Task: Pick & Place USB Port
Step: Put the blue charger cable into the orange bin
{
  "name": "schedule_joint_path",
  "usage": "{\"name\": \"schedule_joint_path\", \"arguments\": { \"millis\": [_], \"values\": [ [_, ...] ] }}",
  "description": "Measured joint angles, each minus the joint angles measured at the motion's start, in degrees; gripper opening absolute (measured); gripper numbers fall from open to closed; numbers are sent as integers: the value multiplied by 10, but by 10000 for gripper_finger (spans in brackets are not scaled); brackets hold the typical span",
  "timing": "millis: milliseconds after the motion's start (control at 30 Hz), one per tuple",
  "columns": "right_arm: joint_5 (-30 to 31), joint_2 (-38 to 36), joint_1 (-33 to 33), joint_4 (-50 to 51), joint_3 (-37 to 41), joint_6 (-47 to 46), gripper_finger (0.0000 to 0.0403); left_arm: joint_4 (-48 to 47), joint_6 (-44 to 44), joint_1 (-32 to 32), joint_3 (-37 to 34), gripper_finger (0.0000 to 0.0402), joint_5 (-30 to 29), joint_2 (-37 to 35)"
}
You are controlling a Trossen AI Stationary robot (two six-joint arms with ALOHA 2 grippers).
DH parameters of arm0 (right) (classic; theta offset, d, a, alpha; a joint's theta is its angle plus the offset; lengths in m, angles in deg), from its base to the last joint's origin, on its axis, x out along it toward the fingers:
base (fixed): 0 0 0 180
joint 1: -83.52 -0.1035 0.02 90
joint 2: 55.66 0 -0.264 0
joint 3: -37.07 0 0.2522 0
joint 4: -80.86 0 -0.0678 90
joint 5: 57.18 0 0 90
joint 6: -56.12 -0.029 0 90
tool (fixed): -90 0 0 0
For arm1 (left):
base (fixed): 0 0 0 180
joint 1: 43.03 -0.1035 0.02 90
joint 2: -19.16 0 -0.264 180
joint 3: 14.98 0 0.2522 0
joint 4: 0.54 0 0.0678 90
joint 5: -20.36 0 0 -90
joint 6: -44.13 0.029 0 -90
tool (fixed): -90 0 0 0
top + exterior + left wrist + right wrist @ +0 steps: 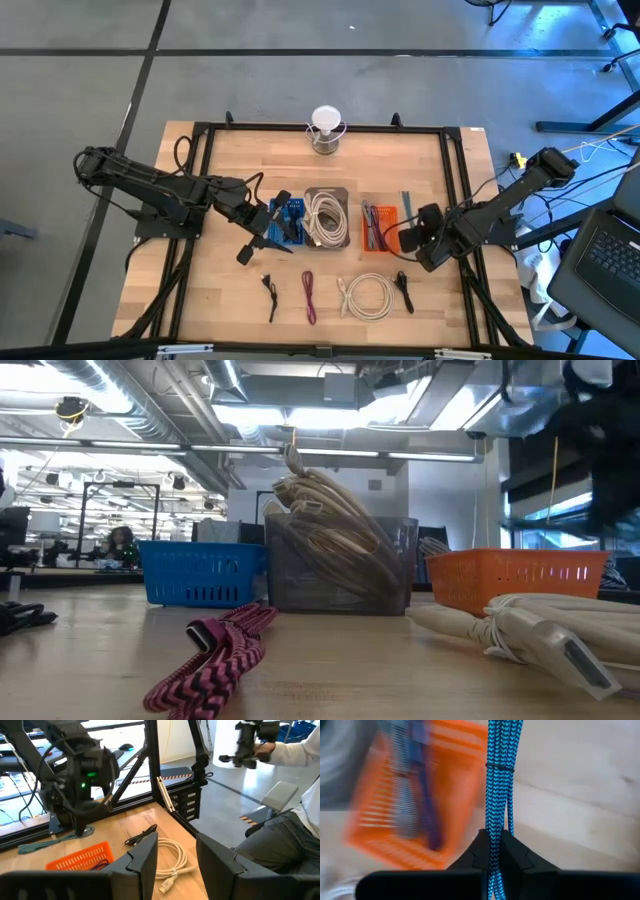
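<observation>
My left claw [262, 232] hangs over the blue basket [288, 222], and my left wrist view shows its fingers [142, 862] partly open with nothing between them. That view also catches a seated person's sleeve [300, 750] beyond the table, which the overhead view misses. Three baskets sit in a row: blue, then a grey one [327, 217] full of pale cables, then an orange one [377, 228]. In front of them I count four loose cables on the wood: a black cable [269, 292], a magenta cable [308, 296], a white coil [366, 296] and another black one [403, 290]. My right claw [412, 238] hovers at the orange basket's right edge; only its wrist view shows it pinched narrow on a blue braided USB cable [498, 795]. I can read no labels anywhere.
</observation>
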Motion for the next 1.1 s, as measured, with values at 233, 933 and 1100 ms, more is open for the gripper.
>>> {"name": "schedule_joint_path", "arguments": {
  "millis": [233, 933, 1100],
  "values": [
    [92, 49, 1, -98, -66, 108, 17, 0, 10, -1, 0, 127, 0, 0],
    [30, 158, 85, -172, -80, 171, 17, 1, 10, -1, 0, 127, 0, 0],
    [-1, 181, 96, -174, -80, 171, 17, 0, 10, -1, 0, 127, 0, 0]
  ]
}}
